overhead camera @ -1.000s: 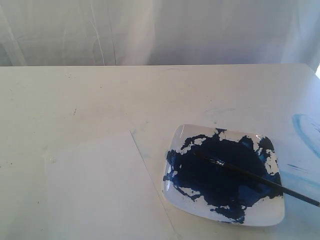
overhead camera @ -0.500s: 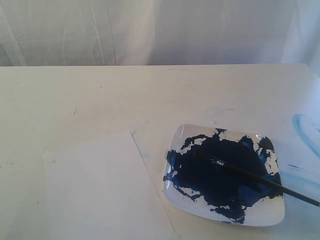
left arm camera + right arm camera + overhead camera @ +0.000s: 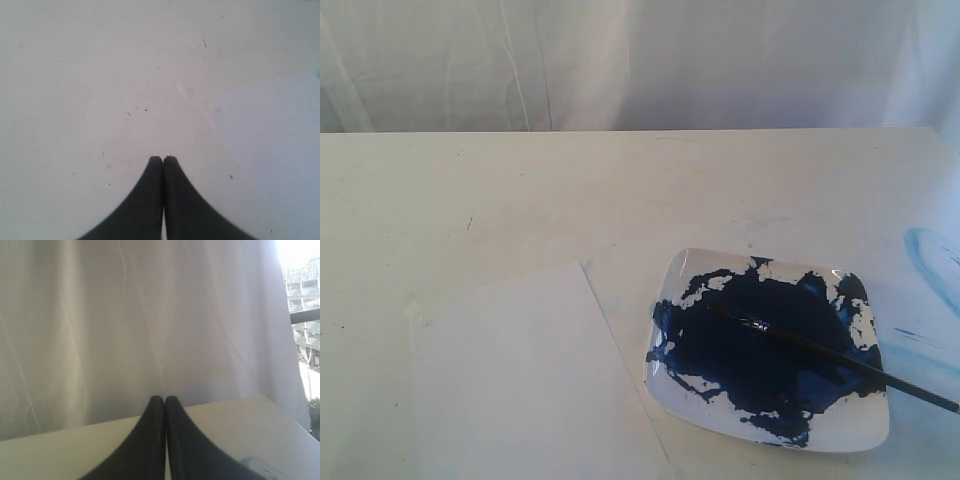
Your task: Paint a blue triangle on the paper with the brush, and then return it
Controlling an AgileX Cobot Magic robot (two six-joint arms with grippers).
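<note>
The brush [image 3: 830, 357] lies across a white square plate [image 3: 672, 398], its bristle tip in the dark navy paint pool [image 3: 760, 345] and its black handle sticking out past the plate's right edge. Left of the plate the white paper [image 3: 520, 380] lies flat and blank; no blue triangle shows on it. One corner of the paper [image 3: 275, 145] appears in the left wrist view. Neither gripper appears in the exterior view. My left gripper [image 3: 163, 159] is shut and empty above bare table. My right gripper [image 3: 164, 398] is shut and empty, facing the curtain.
A pale light-blue smear [image 3: 930, 260] marks the table at the far right edge. A white curtain [image 3: 620, 60] hangs behind the table's back edge. A window with buildings [image 3: 305, 305] shows in the right wrist view.
</note>
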